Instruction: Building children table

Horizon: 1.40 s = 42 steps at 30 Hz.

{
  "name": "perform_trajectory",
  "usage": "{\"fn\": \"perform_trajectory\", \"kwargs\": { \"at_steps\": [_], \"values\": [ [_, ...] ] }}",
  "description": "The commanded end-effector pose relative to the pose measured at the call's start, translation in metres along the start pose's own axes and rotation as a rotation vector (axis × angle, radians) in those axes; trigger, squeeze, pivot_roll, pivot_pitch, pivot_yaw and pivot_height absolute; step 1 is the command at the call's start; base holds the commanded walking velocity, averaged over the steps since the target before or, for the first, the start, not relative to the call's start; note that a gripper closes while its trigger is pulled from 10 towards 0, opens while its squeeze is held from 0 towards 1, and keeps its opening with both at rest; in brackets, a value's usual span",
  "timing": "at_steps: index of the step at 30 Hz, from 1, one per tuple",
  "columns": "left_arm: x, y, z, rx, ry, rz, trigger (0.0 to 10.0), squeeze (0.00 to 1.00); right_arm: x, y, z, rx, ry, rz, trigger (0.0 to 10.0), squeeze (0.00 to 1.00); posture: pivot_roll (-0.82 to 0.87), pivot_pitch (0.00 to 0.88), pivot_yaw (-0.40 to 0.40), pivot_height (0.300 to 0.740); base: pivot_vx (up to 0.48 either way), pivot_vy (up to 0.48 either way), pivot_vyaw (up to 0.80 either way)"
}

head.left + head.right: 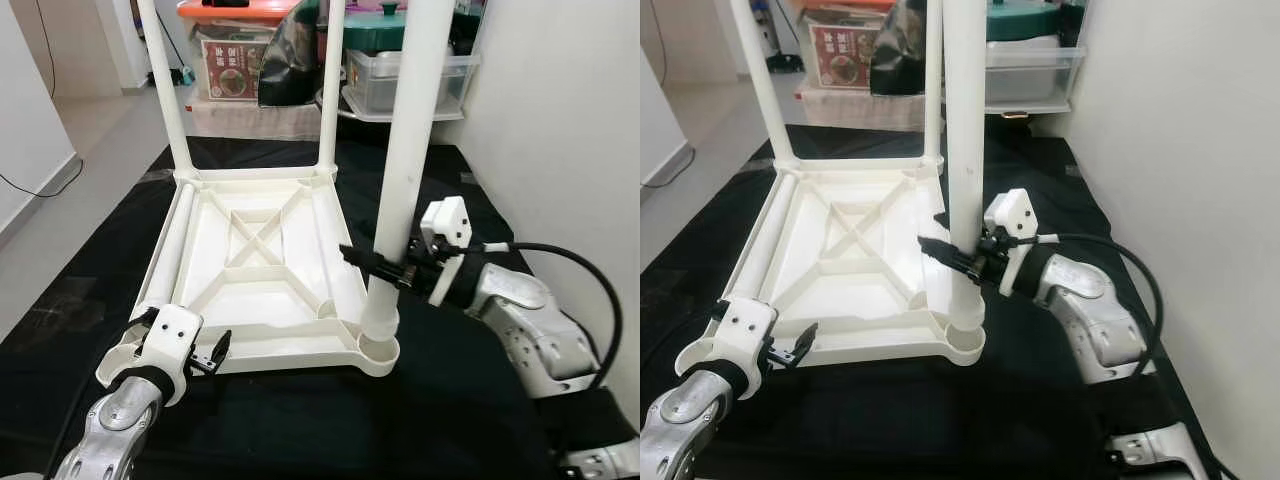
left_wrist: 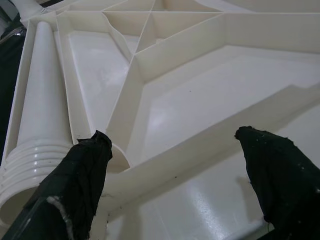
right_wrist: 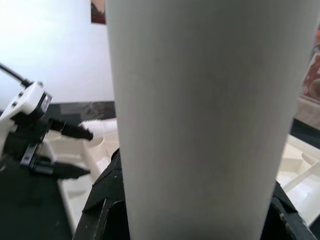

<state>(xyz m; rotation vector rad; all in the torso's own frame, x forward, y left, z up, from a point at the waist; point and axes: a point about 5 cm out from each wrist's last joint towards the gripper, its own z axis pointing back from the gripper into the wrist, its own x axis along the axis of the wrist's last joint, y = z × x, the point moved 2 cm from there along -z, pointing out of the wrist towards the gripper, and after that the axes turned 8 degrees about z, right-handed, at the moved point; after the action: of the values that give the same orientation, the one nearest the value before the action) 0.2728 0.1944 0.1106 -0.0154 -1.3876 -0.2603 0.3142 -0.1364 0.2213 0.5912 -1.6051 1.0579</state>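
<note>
On a black mat (image 1: 470, 400) spread over a table, an upturned white children's table top (image 1: 265, 270) lies with two legs (image 1: 170, 90) standing at its far corners and a loose leg (image 1: 170, 250) lying along its left edge. At the near right corner, the right gripper (image 1: 380, 265) is clamped around an upright white leg (image 1: 405, 170) held just above its socket (image 1: 378, 352). Beside the near left corner, the left gripper (image 1: 208, 355) hovers with fingers (image 2: 82, 175) spread wide, holding nothing; storage boxes (image 1: 400, 60) stand behind.
</note>
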Motion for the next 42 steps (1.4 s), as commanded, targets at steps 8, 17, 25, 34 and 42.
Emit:
{"fn": "perform_trajectory", "kwargs": {
  "at_steps": [8, 17, 25, 34, 42],
  "values": [
    [-0.009, 0.002, 0.001, 0.008, 0.048, -0.009, 10.0, 0.00, -0.004, 0.020, 0.002, 0.081, 0.015, -0.040, 0.0, 0.00, 0.10, 0.000, -0.045, 0.740, 0.000, 0.000, 0.00],
    [-0.009, 0.003, -0.002, 0.016, 0.048, -0.001, 10.0, 0.00, -0.009, 0.033, -0.010, 0.098, 0.013, -0.048, 0.0, 0.00, 0.10, 0.000, -0.046, 0.740, 0.000, 0.000, 0.00],
    [-0.014, 0.004, -0.001, 0.033, 0.061, 0.030, 10.0, 0.00, -0.019, 0.038, -0.014, 0.156, 0.055, -0.058, 0.0, 0.00, 0.11, 0.000, -0.062, 0.740, 0.000, 0.000, 0.00],
    [-0.016, 0.006, 0.000, 0.049, 0.065, 0.051, 10.0, 0.00, -0.030, 0.047, -0.008, 0.358, 0.126, -0.073, 0.0, 0.00, 0.11, 0.000, -0.073, 0.740, 0.000, 0.000, 0.00],
    [-0.016, 0.003, 0.000, 0.052, 0.064, 0.066, 10.0, 0.00, -0.030, 0.040, -0.022, 0.329, 0.110, -0.083, 0.0, 0.00, 0.13, 0.000, -0.085, 0.740, 0.000, 0.000, 0.00]
  ]
}}
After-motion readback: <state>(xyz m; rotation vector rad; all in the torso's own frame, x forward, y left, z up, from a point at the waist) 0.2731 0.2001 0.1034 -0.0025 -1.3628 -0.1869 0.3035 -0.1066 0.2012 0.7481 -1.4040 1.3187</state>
